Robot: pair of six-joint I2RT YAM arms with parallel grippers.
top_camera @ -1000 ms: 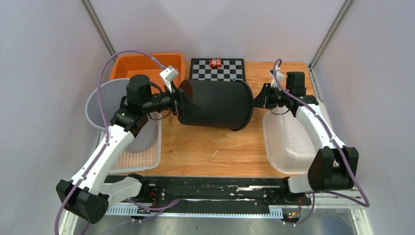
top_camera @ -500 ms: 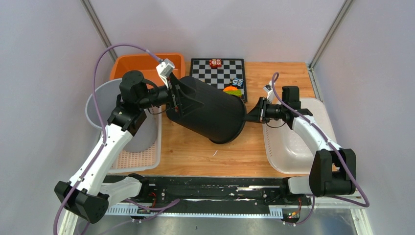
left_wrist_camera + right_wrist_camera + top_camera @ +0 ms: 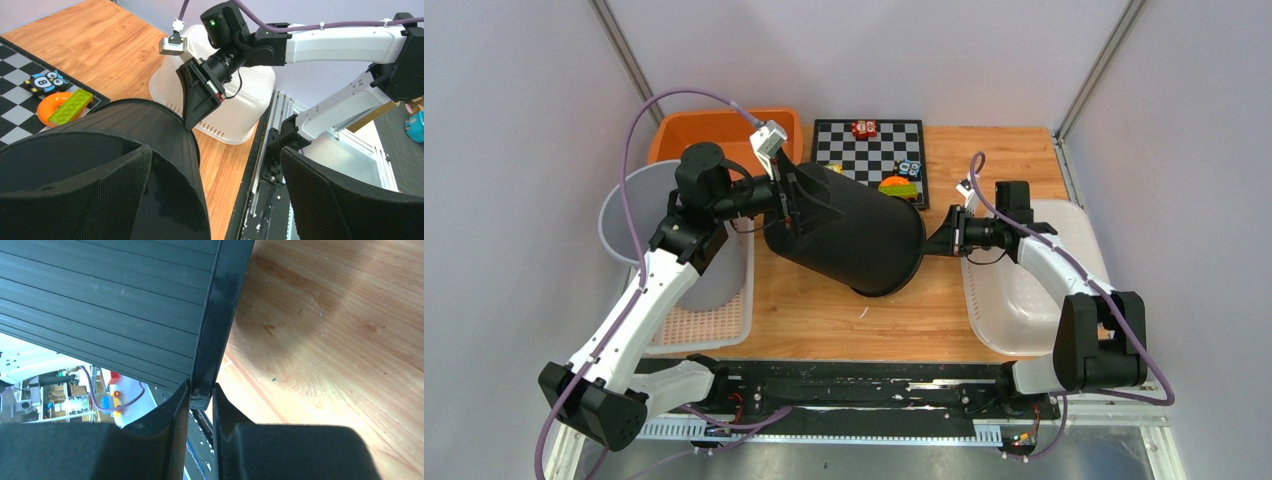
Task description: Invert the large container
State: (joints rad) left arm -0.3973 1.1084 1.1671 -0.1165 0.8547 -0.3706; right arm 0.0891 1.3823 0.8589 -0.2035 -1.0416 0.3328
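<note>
The large black container (image 3: pixel 854 235) hangs tilted over the middle of the wooden table (image 3: pixel 844 315), between the 2 arms. Its closed end is raised toward the left arm and its open mouth slopes down toward the near right. From above, I can't tell whether the low edge of the mouth rests on the wood or sits just clear of it.

The right gripper (image 3: pixel 936 240) meets the container at its mouth. Only the right wrist camera shows how: the 2 fingers (image 3: pixel 170 410) are clenched on the thin rim (image 3: pixel 212 330), which stands between them with ribbed black wall on one side and bare wood on the other.

The left gripper (image 3: pixel 792 195) is at the raised end, fingers spread wide. Its wrist view shows 1 finger (image 3: pixel 100 200) lying over the dark wall, while the other hangs out past the container with nothing against it.

That view also catches an orange ring (image 3: pixel 50 106) with a green brick (image 3: pixel 70 106) across it on the checkerboard (image 3: pixel 869 145), just behind the container. A white basket (image 3: pixel 1019 290) sits under the right arm, and a grey bucket (image 3: pixel 629 215) and an orange bin (image 3: pixel 714 130) are at the left.
</note>
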